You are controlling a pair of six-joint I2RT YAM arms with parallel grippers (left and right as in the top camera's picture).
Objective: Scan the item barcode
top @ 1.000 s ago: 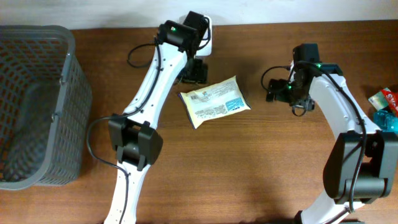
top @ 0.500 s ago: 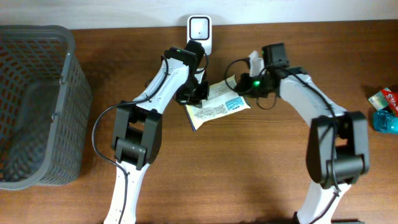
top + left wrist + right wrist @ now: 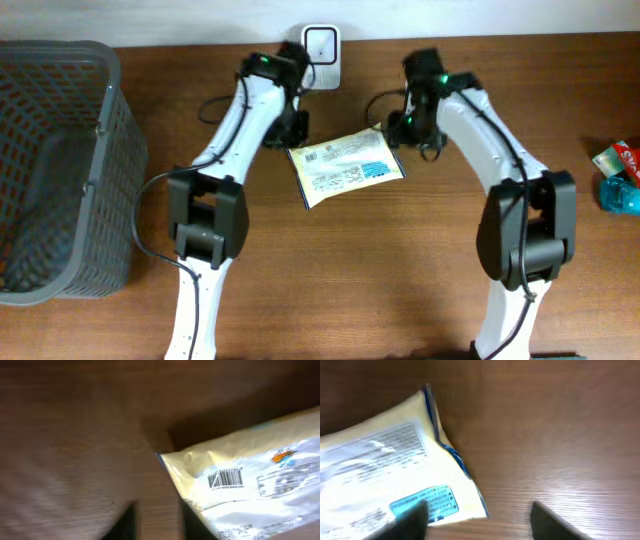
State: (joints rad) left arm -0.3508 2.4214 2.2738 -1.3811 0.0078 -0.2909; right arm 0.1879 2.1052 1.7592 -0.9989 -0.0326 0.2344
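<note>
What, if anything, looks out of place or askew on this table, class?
Nothing is spilled or damaged. Only the packet stands out: it lies flat on the table near the scanner, askew, its edges slanted against the table's edge.

Flat pale-yellow packet (image 3: 347, 167), lying skewed, printed side and barcode (image 3: 225, 478) up, white scanner (image 3: 320, 44) near behind it

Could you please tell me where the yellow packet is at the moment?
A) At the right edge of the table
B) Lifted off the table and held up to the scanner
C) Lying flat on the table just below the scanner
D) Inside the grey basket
C: the overhead view shows the packet lying flat on the table, just below the scanner and far from the basket.
</note>
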